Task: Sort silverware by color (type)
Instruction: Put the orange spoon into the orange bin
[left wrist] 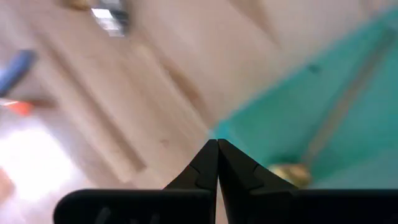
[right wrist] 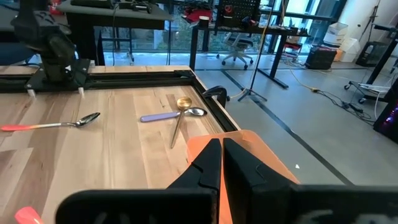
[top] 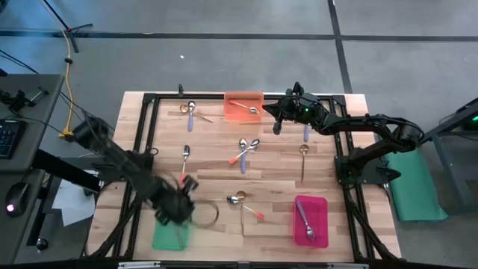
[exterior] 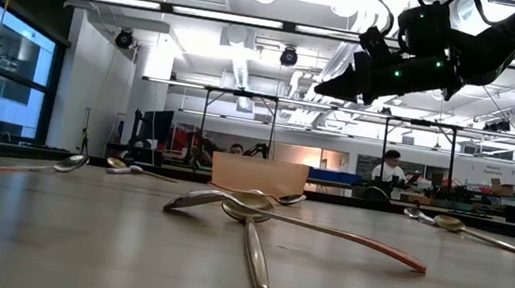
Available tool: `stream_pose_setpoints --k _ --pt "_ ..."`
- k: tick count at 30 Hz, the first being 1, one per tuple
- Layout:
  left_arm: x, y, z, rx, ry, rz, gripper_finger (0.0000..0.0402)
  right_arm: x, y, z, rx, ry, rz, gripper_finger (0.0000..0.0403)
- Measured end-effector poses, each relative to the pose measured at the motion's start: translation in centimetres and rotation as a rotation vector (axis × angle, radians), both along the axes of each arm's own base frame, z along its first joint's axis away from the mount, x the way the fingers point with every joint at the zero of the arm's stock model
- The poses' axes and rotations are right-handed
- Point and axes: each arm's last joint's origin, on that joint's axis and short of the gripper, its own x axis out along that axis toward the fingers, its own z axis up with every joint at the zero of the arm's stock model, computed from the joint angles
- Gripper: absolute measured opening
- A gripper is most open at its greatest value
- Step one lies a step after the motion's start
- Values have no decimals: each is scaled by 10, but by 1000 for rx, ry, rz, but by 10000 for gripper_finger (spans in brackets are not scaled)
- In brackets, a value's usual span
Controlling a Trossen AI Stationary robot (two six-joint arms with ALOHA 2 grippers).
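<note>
High view gives me the whole worktop [top: 224, 161], a wooden one in a black frame. On it I see three trays: an orange tray [top: 243, 107] at the far edge, a pink tray [top: 311, 220] near the right front corner with one spoon inside, and a green tray [top: 169, 236] at the left front. My left gripper [top: 181, 205] hangs just above the green tray's far edge; in its wrist view the fingers are clenched together with nothing between them, and a gold spoon [left wrist: 323, 140] lies in the tray. My right gripper [top: 278, 119] hovers beside the orange tray, also clenched on nothing. Loose spoons are spread over the middle: a crossed pair [top: 246, 149], a gold and orange pair [top: 243, 202], a purple one [top: 191, 115] at the back.
</note>
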Motion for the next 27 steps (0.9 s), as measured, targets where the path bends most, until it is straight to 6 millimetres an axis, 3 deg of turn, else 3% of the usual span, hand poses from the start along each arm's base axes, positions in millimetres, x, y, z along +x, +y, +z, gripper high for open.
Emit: stream_pose_setpoints --k 6,13,20,27 --pt "7 56 -5 -108 -354 146 0 0 0 0 -16 5 3 0" --pt "12 109 -32 -157 -652 365 0 0 0 0 10 1 1 0" --pt "13 144 -60 -239 -800 549 2 0 0 -1 11 5 1 0" --pt "6 165 -76 -276 -961 581 23 -1 1 -5 36 43 1 0"
